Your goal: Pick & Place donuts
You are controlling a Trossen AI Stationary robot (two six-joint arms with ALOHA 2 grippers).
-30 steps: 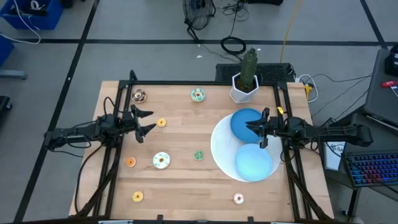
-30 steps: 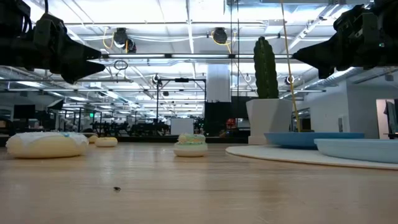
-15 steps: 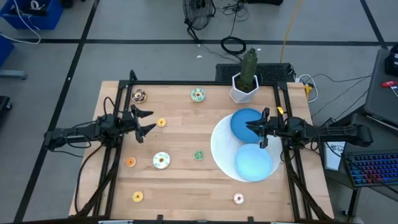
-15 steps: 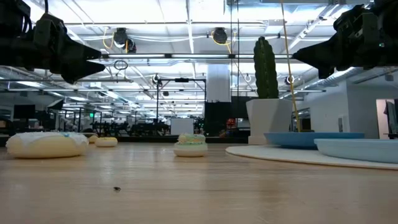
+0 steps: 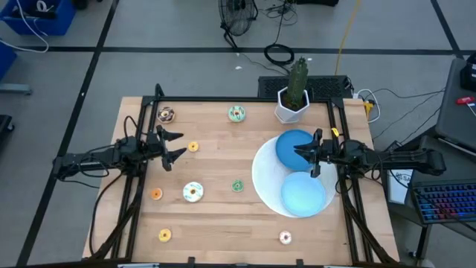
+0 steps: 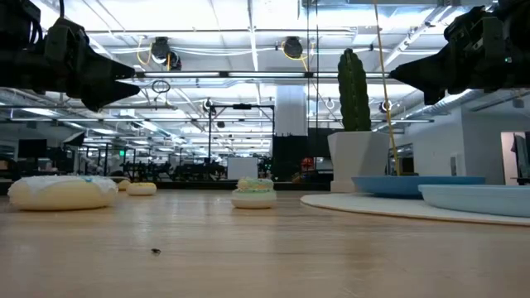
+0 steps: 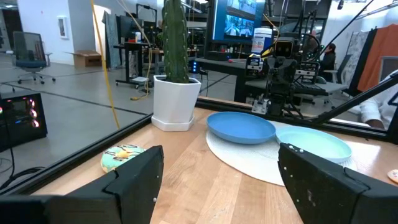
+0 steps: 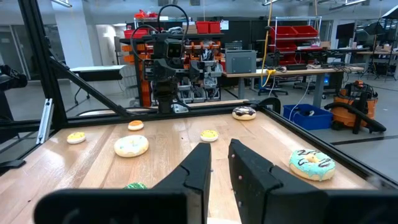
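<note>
I count eight small toy ring donuts (image 5: 193, 192) scattered on the pale wooden table (image 5: 216, 223), none on a plate yet: a chocolate one (image 5: 166, 115) and a green-iced one (image 5: 236, 113) along the far edge, a yellow one (image 5: 193, 147), the larger white-iced one, a small green one (image 5: 237, 185), an orange one and a second yellow one on the left side, and a pink-and-white one (image 5: 285, 237) near the front edge. The two round blue plates (image 5: 296, 147) sit on the large white disc (image 5: 275, 179) at the right, beside the potted cactus (image 5: 295, 93).

Nothing is picked, so I judge the step is the first reach. I would send the left gripper (image 5: 172, 147) to the yellow donut just beside it, come down square over the ring, and close gently so it does not skid.

The left gripper hovers above the table with its fingers spread wide, holding nothing. The right gripper (image 5: 309, 158) hangs over the plates, fingers nearly together with a narrow gap, also empty.
</note>
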